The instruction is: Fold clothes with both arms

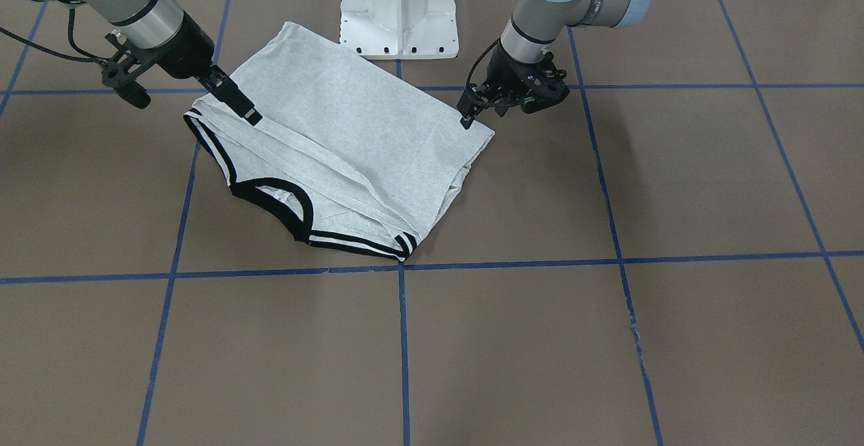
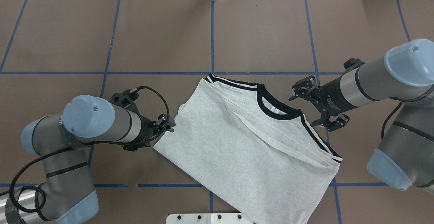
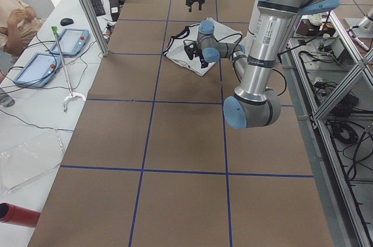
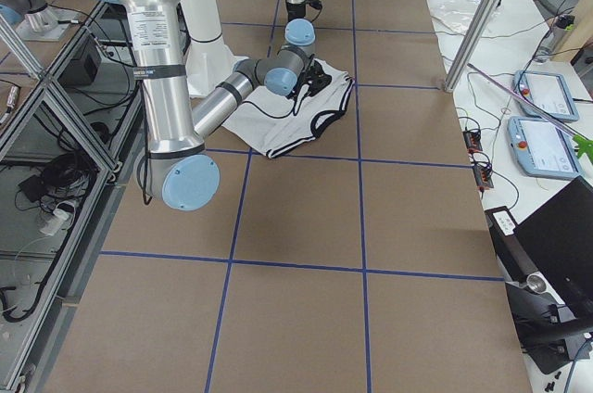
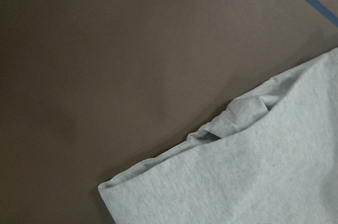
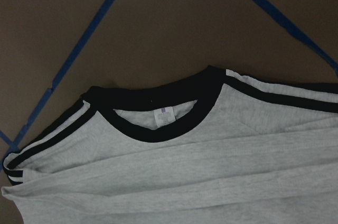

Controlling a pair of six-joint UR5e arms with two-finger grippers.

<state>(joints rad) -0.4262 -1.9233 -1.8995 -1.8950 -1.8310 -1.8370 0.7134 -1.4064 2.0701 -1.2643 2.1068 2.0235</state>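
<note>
Table (image 2: 271, 31): brown-covered, marked with a blue tape grid; my white pedestal base (image 1: 398, 7) stands at its near edge.
T-shirt (image 2: 244, 142): grey, lying flat and folded just in front of the base, plain side up, sleeves folded in, black collar (image 2: 274, 110) turned away from me and toward my right.
My right gripper (image 2: 310, 107): jaws spread wide, gripping nothing, poised by the striped sleeve edge beside the collar.
My left gripper (image 1: 466, 119): its tip is at the shirt's left corner; it is parted wide and pinches no cloth.
</note>
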